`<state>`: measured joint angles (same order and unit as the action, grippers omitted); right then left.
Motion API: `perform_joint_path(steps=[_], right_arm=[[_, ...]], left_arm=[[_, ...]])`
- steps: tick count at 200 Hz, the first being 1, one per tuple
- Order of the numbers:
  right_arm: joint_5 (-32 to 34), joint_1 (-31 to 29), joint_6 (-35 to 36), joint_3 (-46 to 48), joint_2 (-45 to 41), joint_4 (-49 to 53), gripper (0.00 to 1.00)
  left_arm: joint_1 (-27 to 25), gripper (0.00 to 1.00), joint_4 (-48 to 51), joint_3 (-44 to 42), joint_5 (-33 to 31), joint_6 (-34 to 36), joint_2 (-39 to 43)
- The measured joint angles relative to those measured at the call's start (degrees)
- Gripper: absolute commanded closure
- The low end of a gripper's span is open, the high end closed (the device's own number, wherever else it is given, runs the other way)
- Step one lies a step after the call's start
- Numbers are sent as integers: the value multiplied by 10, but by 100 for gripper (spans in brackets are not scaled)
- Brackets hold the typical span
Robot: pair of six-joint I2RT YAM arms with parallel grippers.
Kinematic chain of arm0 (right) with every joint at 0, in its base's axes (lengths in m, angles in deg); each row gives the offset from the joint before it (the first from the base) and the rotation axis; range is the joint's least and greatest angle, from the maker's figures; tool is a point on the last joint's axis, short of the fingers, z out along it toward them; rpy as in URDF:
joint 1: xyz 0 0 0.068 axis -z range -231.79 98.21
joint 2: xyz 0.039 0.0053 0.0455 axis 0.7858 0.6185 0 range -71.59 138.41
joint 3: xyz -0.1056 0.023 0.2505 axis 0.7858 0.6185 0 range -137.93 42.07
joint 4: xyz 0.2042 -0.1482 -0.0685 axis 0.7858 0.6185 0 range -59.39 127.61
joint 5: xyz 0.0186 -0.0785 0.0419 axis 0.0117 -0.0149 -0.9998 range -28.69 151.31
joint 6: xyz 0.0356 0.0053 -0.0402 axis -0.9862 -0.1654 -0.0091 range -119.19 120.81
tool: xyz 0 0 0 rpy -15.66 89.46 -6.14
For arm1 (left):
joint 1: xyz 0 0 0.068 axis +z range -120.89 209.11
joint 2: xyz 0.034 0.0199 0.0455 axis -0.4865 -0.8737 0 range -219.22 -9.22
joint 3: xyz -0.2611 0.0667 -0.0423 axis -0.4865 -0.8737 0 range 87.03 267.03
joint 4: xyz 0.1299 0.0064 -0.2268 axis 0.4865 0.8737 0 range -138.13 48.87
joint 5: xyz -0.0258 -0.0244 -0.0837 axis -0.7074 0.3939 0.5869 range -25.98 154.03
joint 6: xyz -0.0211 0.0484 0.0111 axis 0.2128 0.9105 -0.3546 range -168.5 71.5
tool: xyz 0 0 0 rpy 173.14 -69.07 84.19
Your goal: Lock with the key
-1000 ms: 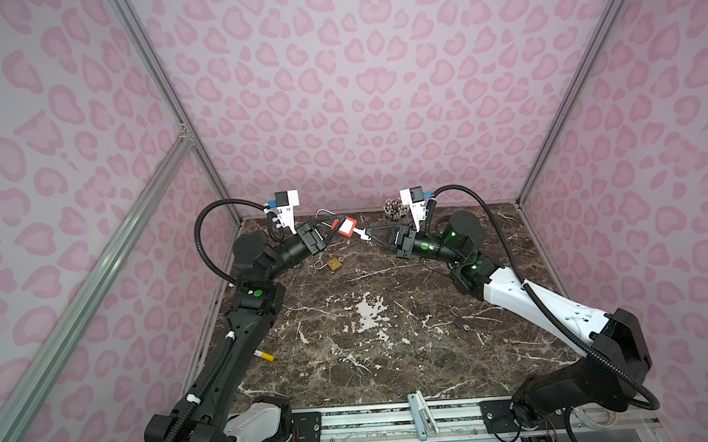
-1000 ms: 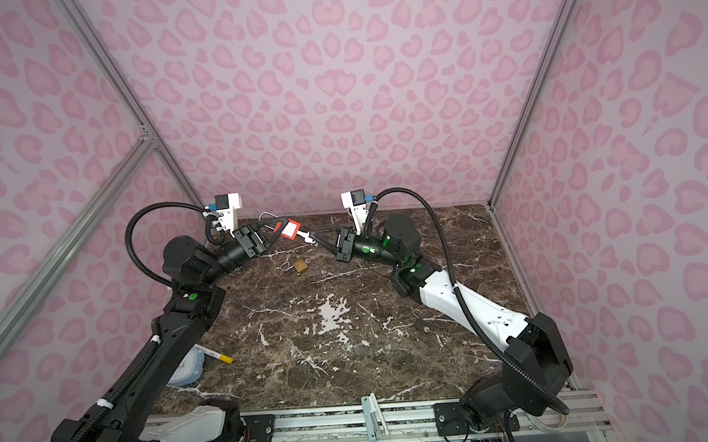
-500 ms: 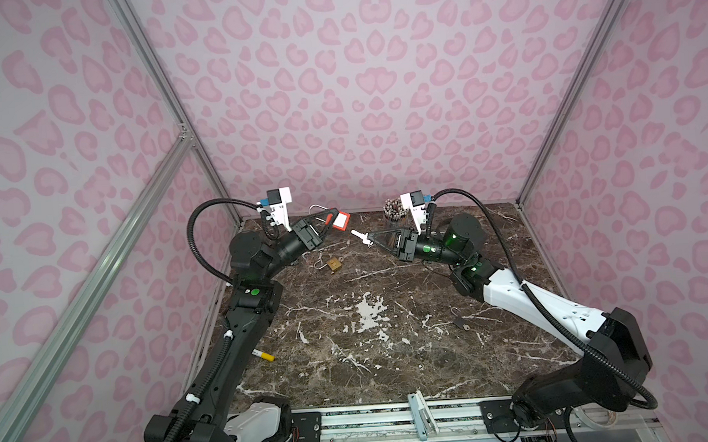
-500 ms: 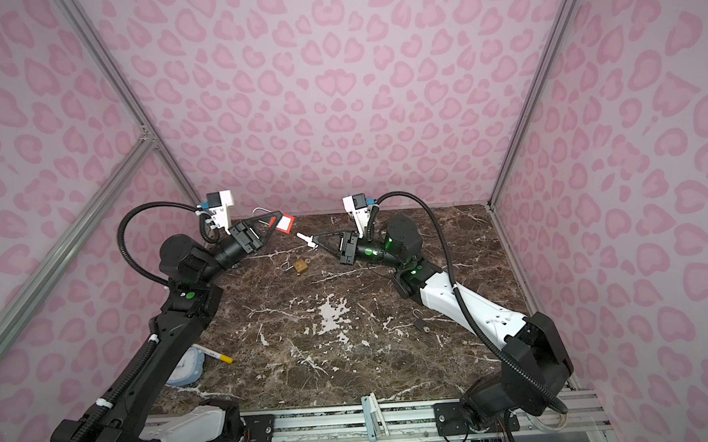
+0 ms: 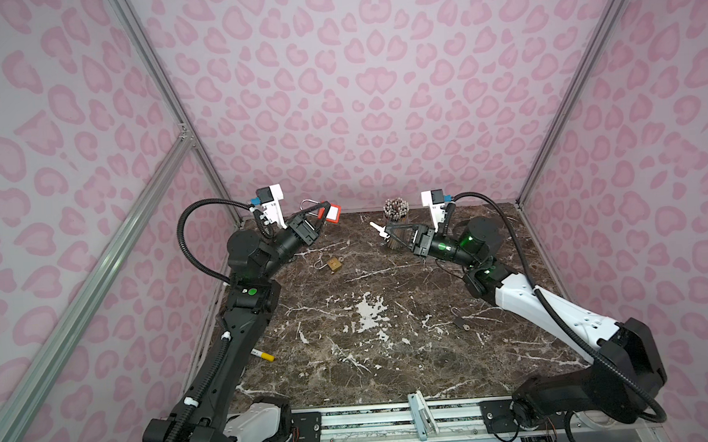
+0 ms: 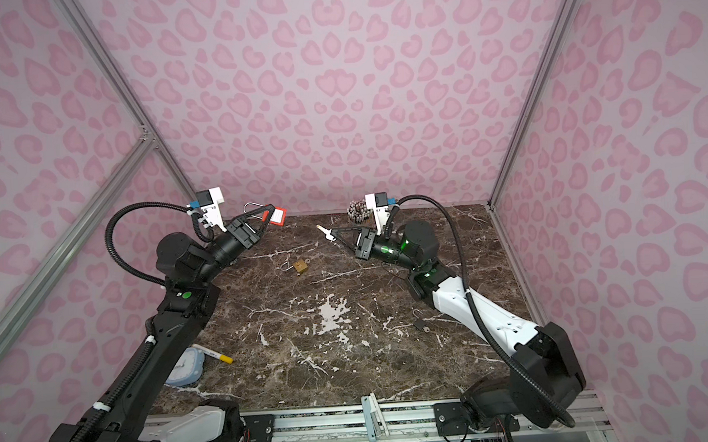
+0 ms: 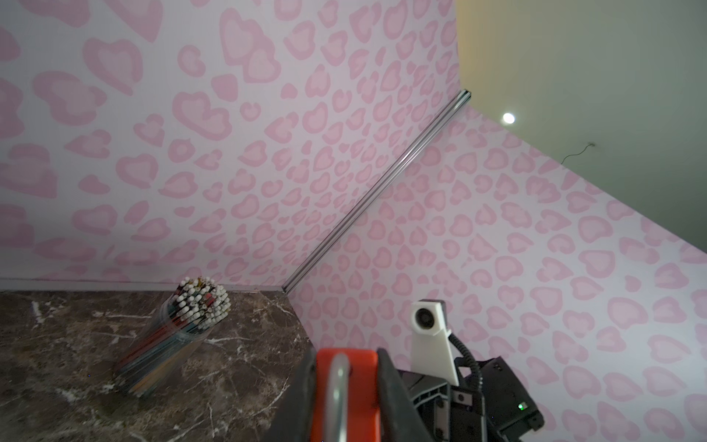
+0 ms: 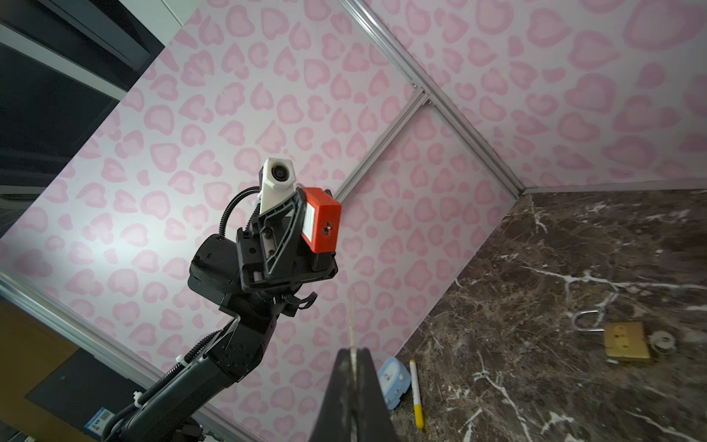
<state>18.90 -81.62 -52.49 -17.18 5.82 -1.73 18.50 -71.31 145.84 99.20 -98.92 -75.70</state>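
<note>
Nearest you, a brass padlock [image 5: 334,265] lies loose on the table [image 5: 351,367]. Beyond it your right gripper [image 5: 387,233] has its fingers pressed together on the key [image 5: 377,228], thin, stiff and likely slippery, raised clear of the table. Farthest, your left gripper [image 5: 318,217] pinches the red padlock [image 5: 332,213] by its body, aloft and well apart from the key; judge it rigid and light, best held by that body, keyhole towards the key.

pencil jar [image 5: 396,208], yellow-capped marker [image 5: 263,355], blue clock [image 6: 183,366]
</note>
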Motion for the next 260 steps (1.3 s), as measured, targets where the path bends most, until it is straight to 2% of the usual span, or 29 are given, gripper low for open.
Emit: perform_joint_path(steps=[54,85,121,153,205,260], right_arm=[[39,73,88,37,-83,140,100],[83,89,94,96,-119,146,100],[100,101,87,124,-134,140,100],[109,114,76,153,-150,138,100],[108,132,63,167,-170,133,100],[98,142,63,169,-177,135,100]], left_arm=[[-55,94,241,20,5,167,-94],[-115,95,381,57,-28,266,-184],[-167,94,469,84,-64,348,-267],[-195,95,492,88,-83,387,-327],[-201,95,493,88,-92,418,-375],[-190,93,463,88,-47,424,-405]])
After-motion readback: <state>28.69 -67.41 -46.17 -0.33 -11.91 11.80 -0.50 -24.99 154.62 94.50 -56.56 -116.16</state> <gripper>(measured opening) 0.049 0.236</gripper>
